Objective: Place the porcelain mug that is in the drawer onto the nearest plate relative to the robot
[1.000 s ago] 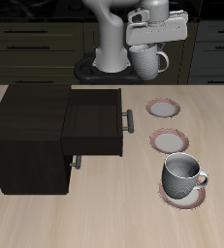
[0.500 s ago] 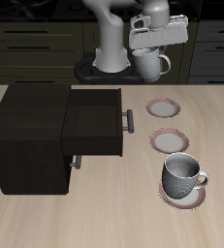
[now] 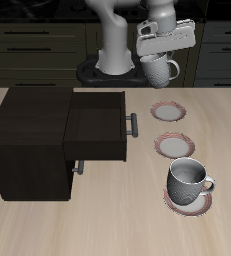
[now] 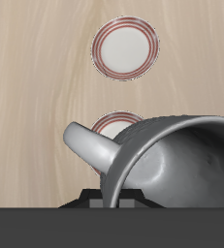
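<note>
My gripper [image 3: 159,50] is shut on the rim of the porcelain mug [image 3: 158,69] and holds it high above the table's back part, over the plate [image 3: 168,110] nearest the robot's base. The mug hangs slightly tilted. In the wrist view the mug [image 4: 176,160] fills the lower right of the frame with its loop handle sticking out, and the plate [image 4: 115,125] shows partly behind it. The dark drawer [image 3: 97,125] stands pulled open and shows nothing inside.
A second plate [image 3: 175,145] lies in the middle of the row; it also shows in the wrist view [image 4: 126,48]. A second mug [image 3: 188,180] stands on the third plate [image 3: 188,201] near the table's front edge. The dark cabinet [image 3: 27,140] takes up one side.
The gripper with the mug has moved a little sideways and closer to the back plate, away from the drawer's side, and the mug has tilted slightly. Everything else is unmoved.
</note>
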Controlling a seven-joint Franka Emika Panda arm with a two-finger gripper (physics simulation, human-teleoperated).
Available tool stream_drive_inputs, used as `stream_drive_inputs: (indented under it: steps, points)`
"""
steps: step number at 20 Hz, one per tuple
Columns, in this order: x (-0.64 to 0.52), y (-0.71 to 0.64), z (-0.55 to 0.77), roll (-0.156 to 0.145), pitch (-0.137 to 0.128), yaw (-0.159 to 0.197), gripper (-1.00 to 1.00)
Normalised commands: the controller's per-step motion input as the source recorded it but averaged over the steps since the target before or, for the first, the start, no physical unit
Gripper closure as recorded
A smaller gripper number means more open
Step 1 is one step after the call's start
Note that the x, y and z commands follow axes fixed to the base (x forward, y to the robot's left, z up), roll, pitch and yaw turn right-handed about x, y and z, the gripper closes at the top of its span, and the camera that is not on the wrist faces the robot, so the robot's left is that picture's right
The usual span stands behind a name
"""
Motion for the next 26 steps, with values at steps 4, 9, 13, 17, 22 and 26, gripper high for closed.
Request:
stream_drive_inputs:
  steps: [4,9,13,17,22,26]
  points:
    - [0.09,0.05,-0.25,-0.006,0.044,-0.028,1.0]
    - [0.12,0.13,-0.38,0.025,0.025,0.012,1.0]
    - [0.08,0.08,-0.37,0.004,0.021,0.021,1.0]
    - [0.16,0.11,-0.36,0.021,0.045,-0.021,1.0]
    - [0.17,0.03,-0.37,0.004,0.056,0.01,1.0]
    - [0.05,0.08,-0.46,0.005,0.098,-0.005,1.0]
